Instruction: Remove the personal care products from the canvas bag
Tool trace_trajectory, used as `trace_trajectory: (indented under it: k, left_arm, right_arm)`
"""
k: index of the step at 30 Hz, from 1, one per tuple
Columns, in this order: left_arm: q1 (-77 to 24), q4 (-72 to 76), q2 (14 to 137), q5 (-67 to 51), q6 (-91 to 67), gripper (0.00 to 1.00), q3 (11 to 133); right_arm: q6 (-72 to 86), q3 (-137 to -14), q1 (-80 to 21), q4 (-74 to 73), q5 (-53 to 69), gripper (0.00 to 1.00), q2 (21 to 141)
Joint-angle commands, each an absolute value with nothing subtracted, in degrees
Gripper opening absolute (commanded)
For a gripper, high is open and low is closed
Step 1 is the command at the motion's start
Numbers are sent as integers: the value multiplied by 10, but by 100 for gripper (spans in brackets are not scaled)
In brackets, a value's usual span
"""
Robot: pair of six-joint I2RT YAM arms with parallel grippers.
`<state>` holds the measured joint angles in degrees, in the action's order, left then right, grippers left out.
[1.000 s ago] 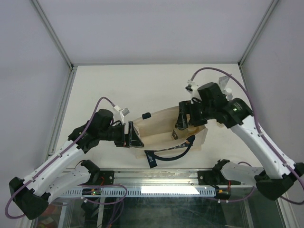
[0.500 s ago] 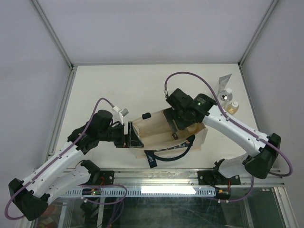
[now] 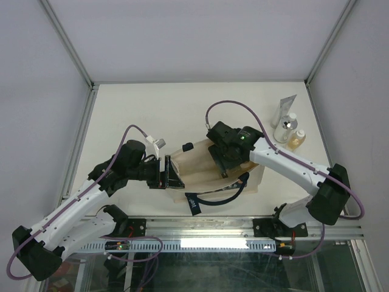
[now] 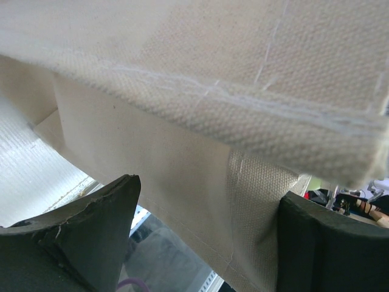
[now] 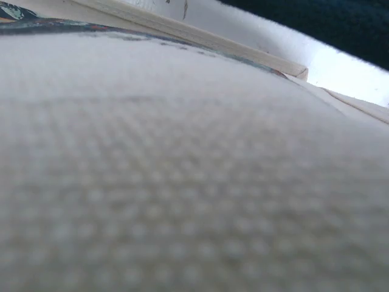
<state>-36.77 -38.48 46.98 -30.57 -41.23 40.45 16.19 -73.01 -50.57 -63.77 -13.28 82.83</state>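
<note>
Both grippers are working at the canvas bag [image 3: 194,161]. The left gripper [image 3: 165,173] is sitting at the bag's left end; in its wrist view its fingers [image 4: 79,237] are standing apart with beige cloth [image 4: 182,152] stretching across the gap, and I cannot tell whether they are pinching it. The right gripper [image 3: 222,165] is reaching down into the bag's open mouth; its camera is showing only blurred weave [image 5: 182,182], so I cannot tell its grip. The bag is lying mid-table, its dark handle [image 3: 228,193] trailing along the near side. 3 personal care products are resting together by the right wall, well apart from the bag: a silvery tube [image 3: 285,108], a clear bottle [image 3: 285,129] and a yellowish bottle [image 3: 296,140].
</note>
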Motion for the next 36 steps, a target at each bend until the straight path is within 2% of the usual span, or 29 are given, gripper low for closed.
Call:
trace_trajectory:
  k: [1, 4, 9, 14, 21, 32, 36]
  left_arm:
    - [-371, -386, 476, -300, -399, 79, 405]
    - [-371, -386, 475, -300, -399, 79, 404]
    - [-371, -386, 473, -302, -400, 79, 404]
    - [-371, -386, 475, -303, -399, 79, 404]
    - [-371, -386, 481, -303, -396, 79, 410]
    - [-371, -386, 479, -306, -392, 79, 405]
    - [-371, -386, 484, -308, -388, 79, 407]
  right_arm:
    - [178, -680, -509, -590, -119, 63, 830]
    - [188, -667, -509, -583, -114, 54, 834]
    - [207, -731, -510, -603, -113, 23, 815]
    - [240, -849, -509, -625, -99, 0, 793]
    - [308, -955, -470, -660, -24, 0, 790]
    - [468, -890, -305, -522, 258, 0, 680]
    - [522, -907, -264, -480, 307, 0, 662]
